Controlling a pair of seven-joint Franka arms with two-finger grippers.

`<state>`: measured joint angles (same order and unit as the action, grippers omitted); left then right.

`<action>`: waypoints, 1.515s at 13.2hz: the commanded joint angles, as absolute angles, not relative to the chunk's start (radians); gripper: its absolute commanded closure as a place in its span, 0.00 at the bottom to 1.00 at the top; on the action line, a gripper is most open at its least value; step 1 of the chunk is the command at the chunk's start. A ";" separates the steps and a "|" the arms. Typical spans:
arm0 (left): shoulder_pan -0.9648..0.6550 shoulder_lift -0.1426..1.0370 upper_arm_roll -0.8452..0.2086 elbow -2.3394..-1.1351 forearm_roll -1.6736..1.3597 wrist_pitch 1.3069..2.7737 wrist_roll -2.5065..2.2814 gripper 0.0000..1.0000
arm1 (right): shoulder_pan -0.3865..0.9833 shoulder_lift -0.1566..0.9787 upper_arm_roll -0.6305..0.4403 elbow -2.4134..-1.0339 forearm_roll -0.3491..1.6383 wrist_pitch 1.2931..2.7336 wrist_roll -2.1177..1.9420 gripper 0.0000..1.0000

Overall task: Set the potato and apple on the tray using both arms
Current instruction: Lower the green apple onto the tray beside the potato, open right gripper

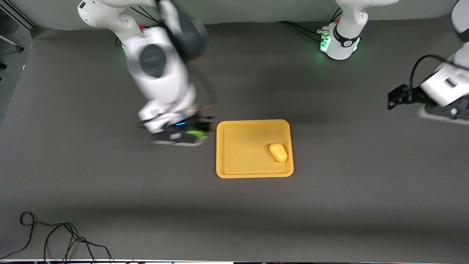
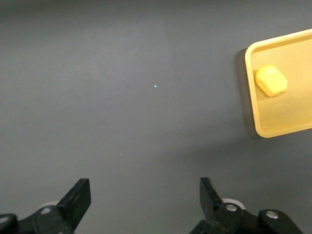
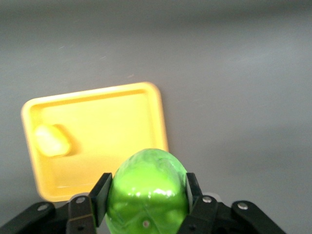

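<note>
The yellow-orange tray (image 1: 234,128) lies in the middle of the table, and the potato (image 1: 278,152) lies in it near the rim toward the left arm's end. My right gripper (image 1: 199,132) is shut on the green apple (image 3: 147,187) and holds it over the bare table just beside the tray's rim at the right arm's end. The tray (image 3: 126,122) and the potato (image 3: 52,140) also show in the right wrist view. My left gripper (image 1: 394,99) is open and empty, up over the table at the left arm's end; its wrist view shows the tray (image 2: 253,97) and the potato (image 2: 271,80).
Loose black cables (image 1: 55,238) lie on the table near the front camera at the right arm's end. The arm bases (image 1: 339,42) stand along the table's edge farthest from that camera. The dark grey table (image 1: 146,190) surrounds the tray.
</note>
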<state>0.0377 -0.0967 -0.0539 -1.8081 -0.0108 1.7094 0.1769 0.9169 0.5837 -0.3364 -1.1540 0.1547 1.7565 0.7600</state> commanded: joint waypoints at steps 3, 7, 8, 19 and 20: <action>0.048 -0.161 -0.064 -1.899 -0.011 1.712 0.193 0.01 | 0.956 0.813 -0.272 -0.956 0.172 1.830 0.919 0.67; 0.049 -0.141 -0.064 -1.887 -0.009 1.704 0.202 0.00 | 0.954 0.934 -0.268 -0.992 0.166 1.971 0.920 0.67; 0.049 -0.123 -0.064 -1.863 -0.009 1.703 0.204 0.00 | 0.954 0.936 -0.270 -1.043 0.164 2.046 0.916 0.67; 0.051 -0.092 -0.063 -1.841 -0.002 1.670 0.207 0.00 | 0.946 0.927 -0.276 -1.118 0.169 2.174 0.920 0.00; 0.051 -0.092 -0.063 -1.841 -0.003 1.674 0.207 0.00 | 0.946 0.873 -0.279 -1.114 0.167 2.105 0.920 0.00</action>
